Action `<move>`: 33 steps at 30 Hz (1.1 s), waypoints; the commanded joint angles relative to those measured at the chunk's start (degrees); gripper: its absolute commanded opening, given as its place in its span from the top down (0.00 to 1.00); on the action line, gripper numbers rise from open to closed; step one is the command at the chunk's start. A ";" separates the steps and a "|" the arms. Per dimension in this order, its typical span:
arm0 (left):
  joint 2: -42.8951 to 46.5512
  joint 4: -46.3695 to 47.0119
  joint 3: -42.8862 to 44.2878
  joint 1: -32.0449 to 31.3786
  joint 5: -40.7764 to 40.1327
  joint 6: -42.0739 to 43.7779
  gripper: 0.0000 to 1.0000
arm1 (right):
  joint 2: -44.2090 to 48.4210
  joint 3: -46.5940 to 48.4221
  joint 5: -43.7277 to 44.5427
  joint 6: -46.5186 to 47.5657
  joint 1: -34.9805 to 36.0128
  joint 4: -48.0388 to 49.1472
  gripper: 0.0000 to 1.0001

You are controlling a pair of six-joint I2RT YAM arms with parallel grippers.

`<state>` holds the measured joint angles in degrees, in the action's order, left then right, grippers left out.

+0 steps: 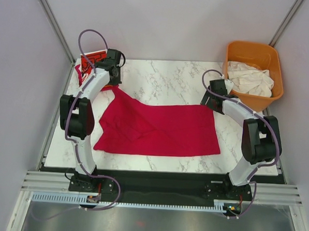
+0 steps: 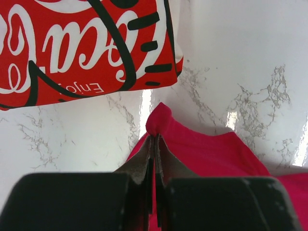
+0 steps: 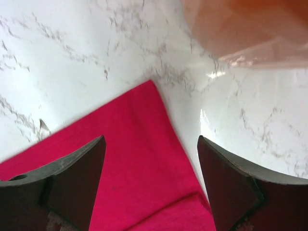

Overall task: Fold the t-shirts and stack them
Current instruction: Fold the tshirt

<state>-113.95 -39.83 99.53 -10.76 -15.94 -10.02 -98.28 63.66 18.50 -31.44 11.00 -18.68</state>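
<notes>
A plain crimson t-shirt (image 1: 159,128) lies spread across the middle of the marble table. My left gripper (image 2: 155,137) is shut on a pinched fold of this crimson shirt (image 2: 211,154) at its far left corner (image 1: 116,88). A folded red Coca-Cola t-shirt (image 1: 90,64) lies at the far left, just beyond that grip (image 2: 82,48). My right gripper (image 3: 150,142) stands open over the crimson shirt's far right corner (image 3: 139,168), one finger on each side of it, holding nothing. Off-white t-shirts (image 1: 249,79) are heaped in the tub.
An orange plastic tub (image 1: 261,51) stands at the far right corner, close behind the right wrist (image 1: 213,95); its base shows in the right wrist view (image 3: 245,24). Bare marble (image 1: 166,80) lies between the two arms at the back. Grey walls surround the table.
</notes>
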 commanded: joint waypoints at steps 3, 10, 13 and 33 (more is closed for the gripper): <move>0.31 0.72 0.93 -0.13 -2.42 3.16 0.98 | -3.93 3.93 4.44 1.82 -0.28 3.11 0.15; 0.05 0.72 0.93 -0.13 -0.76 2.46 0.98 | -13.42 9.46 0.66 1.82 -0.28 5.76 0.21; 0.31 0.81 0.49 -0.05 -1.72 2.73 0.98 | -15.71 10.87 1.45 1.91 -0.28 5.76 0.27; 1.45 0.72 -0.03 -0.13 0.39 1.23 0.98 | -14.83 2.43 6.90 -3.54 1.13 2.59 0.31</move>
<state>-113.95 -40.18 99.44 -10.96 -16.23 -9.39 -112.38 69.45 24.21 -32.01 12.95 -10.07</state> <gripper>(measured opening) 0.028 0.688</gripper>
